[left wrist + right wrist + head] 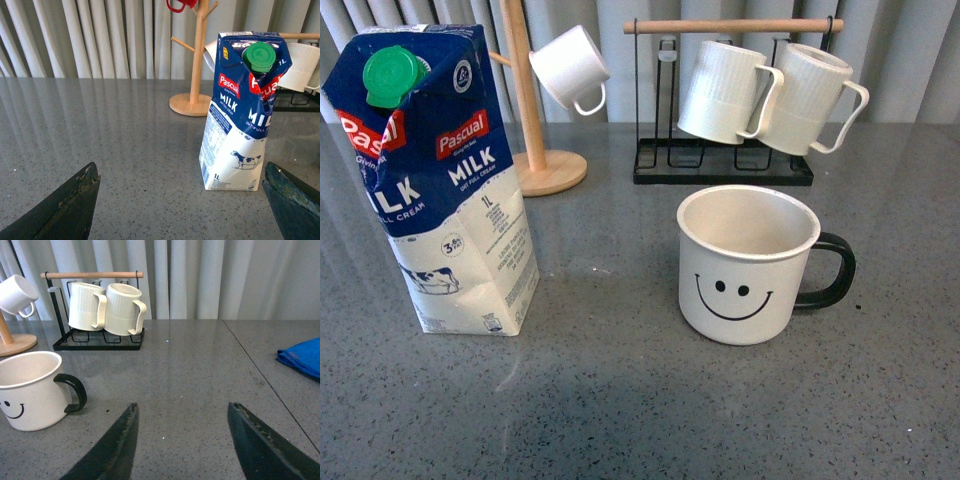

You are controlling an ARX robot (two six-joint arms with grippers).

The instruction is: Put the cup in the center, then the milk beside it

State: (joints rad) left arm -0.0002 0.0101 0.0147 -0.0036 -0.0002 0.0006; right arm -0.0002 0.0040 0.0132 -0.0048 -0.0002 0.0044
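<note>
Standing upright on the table [620, 410], the cup [748, 265] sits just right of the middle in your front view, smiley toward you, handle to the right; the milk [435, 180] stands upright well apart to its left, green cap on; behind them you have a wooden tree [525, 100] with a small mug [570, 68], and a black rack [720, 168] carrying two ribbed mugs [725, 90]; your left gripper [181, 170] is spread wide, short of the milk, holding nothing; your right gripper [183, 407] is spread too, empty, the cup off to one side; a blue cloth [302, 357] lies on the other.
</note>
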